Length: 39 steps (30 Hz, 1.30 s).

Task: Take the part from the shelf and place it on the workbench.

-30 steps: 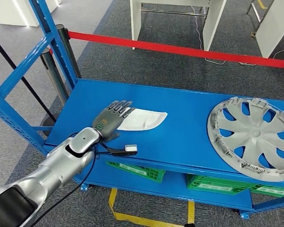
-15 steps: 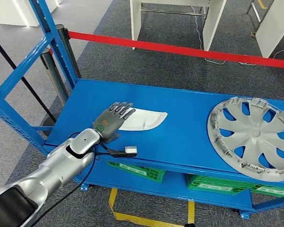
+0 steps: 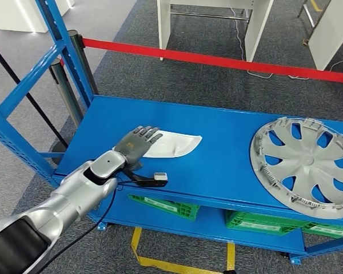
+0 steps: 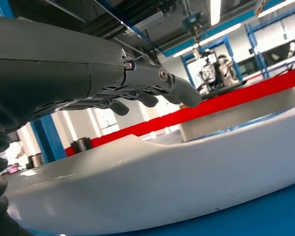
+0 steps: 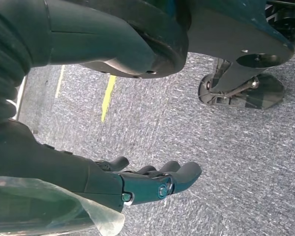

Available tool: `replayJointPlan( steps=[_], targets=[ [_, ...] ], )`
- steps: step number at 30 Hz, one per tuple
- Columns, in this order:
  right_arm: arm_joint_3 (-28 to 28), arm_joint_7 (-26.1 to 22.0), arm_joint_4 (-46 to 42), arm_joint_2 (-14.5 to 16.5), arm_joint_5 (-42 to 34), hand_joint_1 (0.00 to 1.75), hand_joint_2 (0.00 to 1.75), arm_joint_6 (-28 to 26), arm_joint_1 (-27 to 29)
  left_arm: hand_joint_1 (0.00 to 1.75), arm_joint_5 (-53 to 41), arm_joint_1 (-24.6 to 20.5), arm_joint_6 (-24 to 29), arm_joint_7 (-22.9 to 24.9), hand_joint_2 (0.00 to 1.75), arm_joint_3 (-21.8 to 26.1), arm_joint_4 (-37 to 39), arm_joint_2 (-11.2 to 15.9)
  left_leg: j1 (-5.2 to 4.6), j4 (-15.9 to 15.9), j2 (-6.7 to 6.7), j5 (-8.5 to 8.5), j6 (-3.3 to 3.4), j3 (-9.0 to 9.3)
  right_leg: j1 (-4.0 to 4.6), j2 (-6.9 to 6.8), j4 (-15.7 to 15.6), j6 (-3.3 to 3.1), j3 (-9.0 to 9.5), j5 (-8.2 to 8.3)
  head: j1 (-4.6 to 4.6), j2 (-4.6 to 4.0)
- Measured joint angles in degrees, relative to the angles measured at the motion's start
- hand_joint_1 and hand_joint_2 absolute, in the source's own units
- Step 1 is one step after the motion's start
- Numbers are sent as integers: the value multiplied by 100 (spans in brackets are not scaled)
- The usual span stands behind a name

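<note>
Your left hand (image 3: pixel 133 145), fingers spread flat over the near end of the white part (image 3: pixel 174 144), grips nothing; that part lies on the blue shelf (image 3: pixel 221 160), left of the grey wheel cover (image 3: pixel 306 165); lifting and carrying to the counter remain.

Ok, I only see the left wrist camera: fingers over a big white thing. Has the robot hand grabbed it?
Observer: No. In the head view the left robot hand is stretched flat over one end of the white part, fingers straight, not closed round it.
Operator: Is anything else on the shelf?
Observer: Yes, the shelf also holds a grey hubcap, well apart, at the right end.
Operator: And the other robot hand?
Observer: The right robot hand hangs empty above the carpet, fingers apart.
</note>
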Motion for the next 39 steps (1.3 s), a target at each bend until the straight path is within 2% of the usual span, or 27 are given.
replayJointPlan(
  steps=[11,21,25,39],
  targets=[
    [-63,14,0,0,16,0,175,1,1,0,-150,-154,-312,336,175,-2,207,-124,0,0,0,5,-2,2,0,0,1,-2,2,2,0,0],
    [-83,14,0,0,18,0,175,-1,2,0,-172,-185,-328,360,175,-3,276,-148,0,0,0,6,-2,3,0,0,1,-2,3,3,0,0],
    [-84,14,0,0,18,0,175,-2,2,175,-173,-187,-330,360,175,-4,287,-148,0,0,0,6,-2,3,0,0,1,-2,2,3,0,0],
    [-108,12,0,0,58,0,175,-45,10,175,-183,-131,-199,286,175,-3,379,-141,0,0,0,6,-2,-4,0,0,1,-2,-5,3,0,0]
  ],
)
